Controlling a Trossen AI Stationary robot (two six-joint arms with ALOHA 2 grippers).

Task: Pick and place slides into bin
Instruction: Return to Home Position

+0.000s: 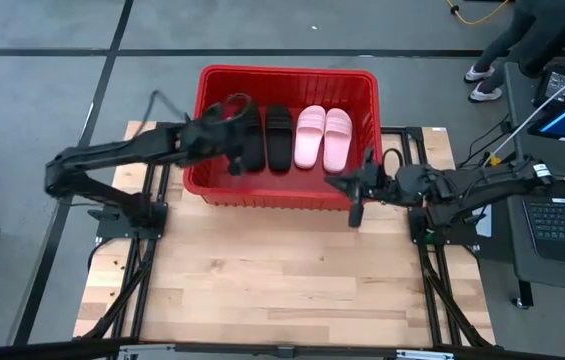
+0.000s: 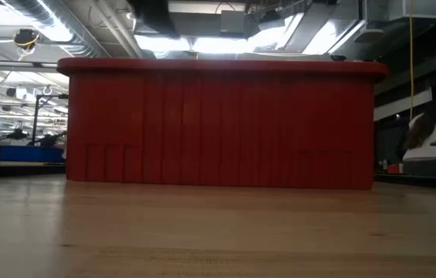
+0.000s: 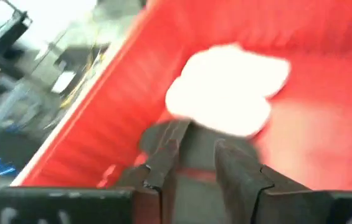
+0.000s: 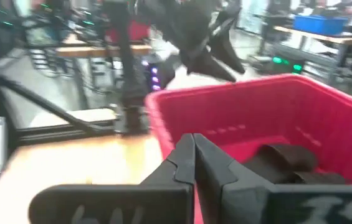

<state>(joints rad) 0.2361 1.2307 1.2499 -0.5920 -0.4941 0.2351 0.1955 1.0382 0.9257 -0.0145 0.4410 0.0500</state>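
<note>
Red bin (image 1: pixel 287 71): sitting at the far middle of the counter (image 1: pixel 282 285), with its long slotted wall filling most of the low view.
Black pair (image 1: pixel 278 138): lying side by side in the bin's left half.
Pink pair (image 1: pixel 310 135): lying side by side inside the bin, just to the right of the black pair.
Left gripper (image 1: pixel 234 160): hanging over the bin's left part, above the leftmost black slide. Its fingers (image 3: pixel 163 155) are standing a narrow gap apart and gripping nothing.
Right gripper (image 1: pixel 338 184): hovering at the right end of the bin's near wall and pointing toward the bin. Its fingers (image 4: pixel 185 158) are pressing tip to tip with nothing between them.
Writing: white marks are showing on both gripper bodies in the wrist views, too blurred to read.
Person (image 1: pixel 507 45): standing on the floor beyond the counter's far right corner, only partly showing.
</note>
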